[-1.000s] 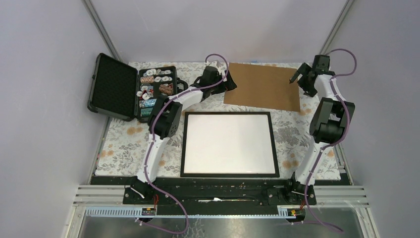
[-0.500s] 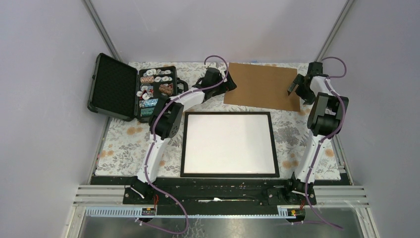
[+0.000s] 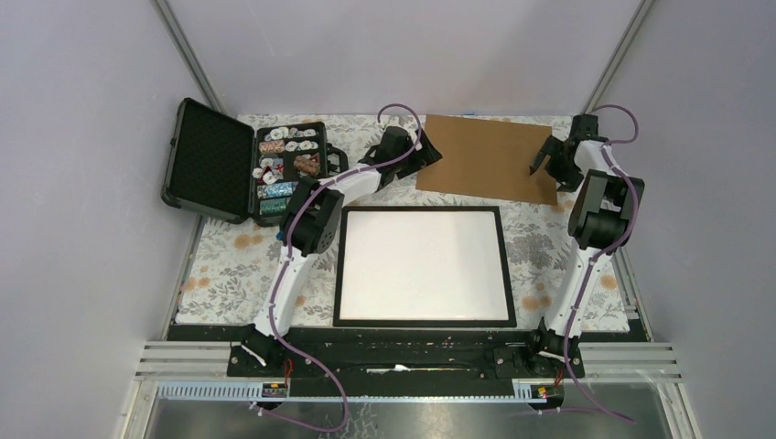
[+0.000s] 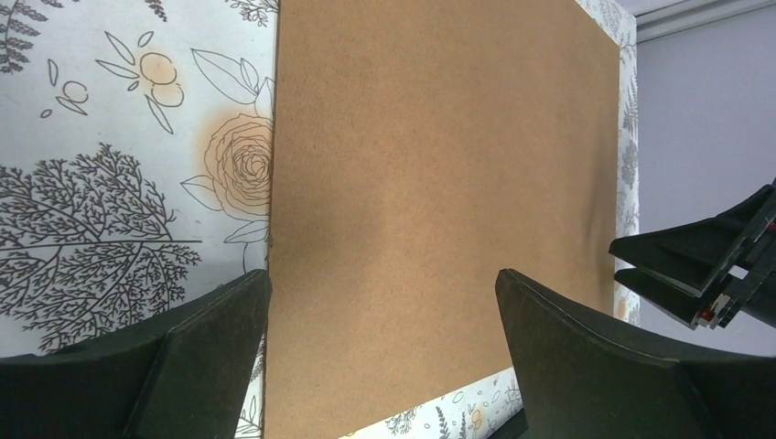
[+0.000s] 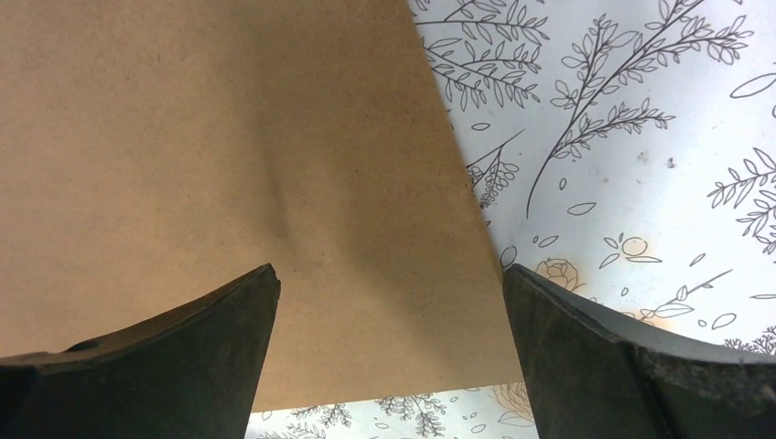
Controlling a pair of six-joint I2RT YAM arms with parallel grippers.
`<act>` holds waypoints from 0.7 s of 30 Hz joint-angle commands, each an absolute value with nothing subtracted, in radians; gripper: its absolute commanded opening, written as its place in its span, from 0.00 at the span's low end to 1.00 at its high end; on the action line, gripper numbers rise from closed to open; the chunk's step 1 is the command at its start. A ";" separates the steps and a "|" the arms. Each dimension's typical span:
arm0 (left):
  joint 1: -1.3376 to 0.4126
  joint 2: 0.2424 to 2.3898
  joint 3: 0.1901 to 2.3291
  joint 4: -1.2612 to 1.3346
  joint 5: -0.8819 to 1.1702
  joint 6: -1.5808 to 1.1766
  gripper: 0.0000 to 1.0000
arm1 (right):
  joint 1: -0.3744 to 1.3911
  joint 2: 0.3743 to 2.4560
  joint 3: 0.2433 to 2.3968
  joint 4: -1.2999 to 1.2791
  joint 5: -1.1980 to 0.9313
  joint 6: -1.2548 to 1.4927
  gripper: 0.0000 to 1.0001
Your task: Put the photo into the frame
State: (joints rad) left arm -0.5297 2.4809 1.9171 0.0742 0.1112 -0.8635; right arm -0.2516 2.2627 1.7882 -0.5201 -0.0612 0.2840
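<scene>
A floral-clothed table [image 3: 229,265] bears a black picture frame [image 3: 423,265], a brown board [image 3: 485,157] behind it, and an open black case [image 3: 245,163] far left.

Matt brown board [image 4: 439,183]; printed floral cloth [image 4: 128,137]

The board [image 3: 485,157] is plain matte brown. The cloth [image 3: 229,265] is white, printed with grey line-drawn leaves and branches and pale orange roses. The frame [image 3: 424,323] has thin black moulding around a plain white face. The case [image 3: 209,155] is black. The arms [image 3: 291,274] are white with black joints and purple cables [image 3: 403,110].
</scene>
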 commanded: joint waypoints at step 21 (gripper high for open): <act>-0.603 2.297 1.729 0.500 0.547 -1.119 0.99 | -0.252 2.206 1.628 -0.391 -0.448 0.352 1.00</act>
State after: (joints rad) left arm -0.4774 2.4271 1.7187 0.3378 0.3618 -1.0214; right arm -0.3107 2.2131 1.6672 -0.3271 -0.2474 0.2874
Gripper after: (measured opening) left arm 0.985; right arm 0.995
